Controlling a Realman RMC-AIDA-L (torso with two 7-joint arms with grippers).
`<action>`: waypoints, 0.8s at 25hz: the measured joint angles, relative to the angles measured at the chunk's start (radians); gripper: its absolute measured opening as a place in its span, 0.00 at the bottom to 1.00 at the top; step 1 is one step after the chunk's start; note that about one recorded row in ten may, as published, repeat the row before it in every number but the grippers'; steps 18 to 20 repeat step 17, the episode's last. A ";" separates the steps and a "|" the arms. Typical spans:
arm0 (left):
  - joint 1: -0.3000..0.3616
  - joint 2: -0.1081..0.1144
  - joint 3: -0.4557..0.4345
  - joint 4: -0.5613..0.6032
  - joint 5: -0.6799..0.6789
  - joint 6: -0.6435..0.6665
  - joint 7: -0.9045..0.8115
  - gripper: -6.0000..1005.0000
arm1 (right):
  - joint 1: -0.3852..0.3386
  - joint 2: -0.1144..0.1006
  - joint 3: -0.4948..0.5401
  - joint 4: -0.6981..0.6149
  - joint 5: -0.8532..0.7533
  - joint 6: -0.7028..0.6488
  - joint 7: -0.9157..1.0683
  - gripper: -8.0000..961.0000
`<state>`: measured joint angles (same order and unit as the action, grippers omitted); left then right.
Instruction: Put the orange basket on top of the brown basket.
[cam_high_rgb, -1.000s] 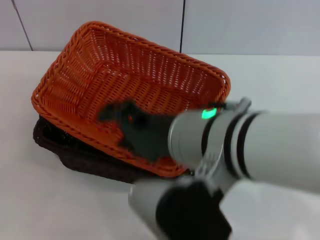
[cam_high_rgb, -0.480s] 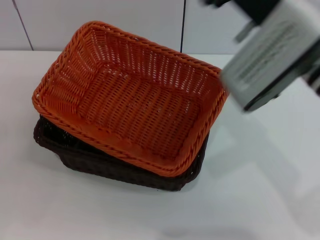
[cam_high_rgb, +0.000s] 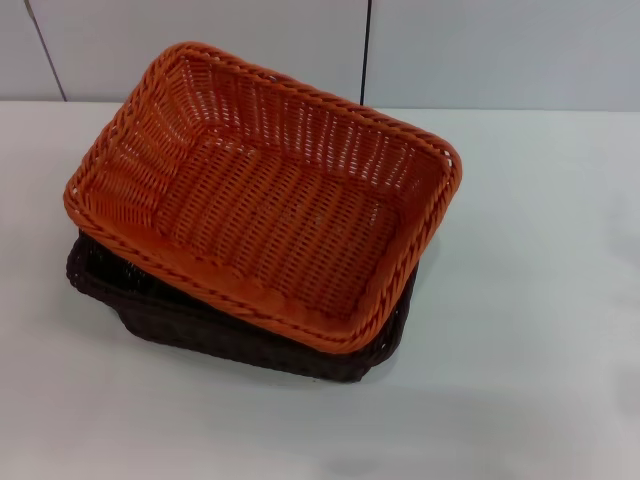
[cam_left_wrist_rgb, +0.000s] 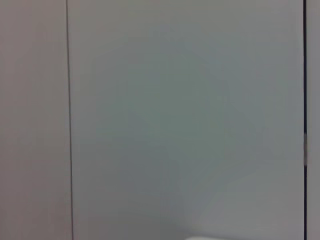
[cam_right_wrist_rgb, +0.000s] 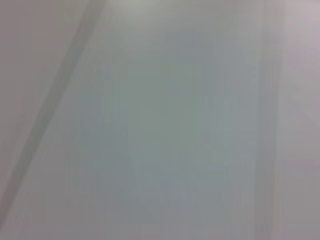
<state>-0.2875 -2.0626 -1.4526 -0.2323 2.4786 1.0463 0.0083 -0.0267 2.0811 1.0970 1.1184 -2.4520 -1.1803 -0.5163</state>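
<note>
The orange basket (cam_high_rgb: 270, 195) rests on top of the brown basket (cam_high_rgb: 200, 325) in the head view, turned slightly askew and shifted toward the far side. Only the brown basket's near side and near corners show beneath it. The orange basket is empty. Neither gripper shows in any view. Both wrist views show only a plain grey panelled wall.
The two baskets stand on a white table (cam_high_rgb: 520, 300). A grey panelled wall (cam_high_rgb: 480, 50) rises behind the table's far edge.
The right arm, which reached over the orange basket a second ago, has lifted up and to the right and left the head view. The baskets have not moved.
</note>
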 joint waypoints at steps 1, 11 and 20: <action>0.001 0.000 0.001 0.000 0.000 0.004 0.000 0.80 | 0.004 -0.001 -0.024 -0.090 0.037 -0.135 0.079 0.63; 0.006 0.001 -0.002 -0.002 -0.002 0.027 0.002 0.80 | 0.138 0.003 -0.175 -0.644 0.315 -0.578 0.436 0.63; 0.010 0.001 -0.003 -0.002 -0.007 0.036 -0.001 0.80 | 0.145 0.003 -0.182 -0.658 0.318 -0.576 0.436 0.63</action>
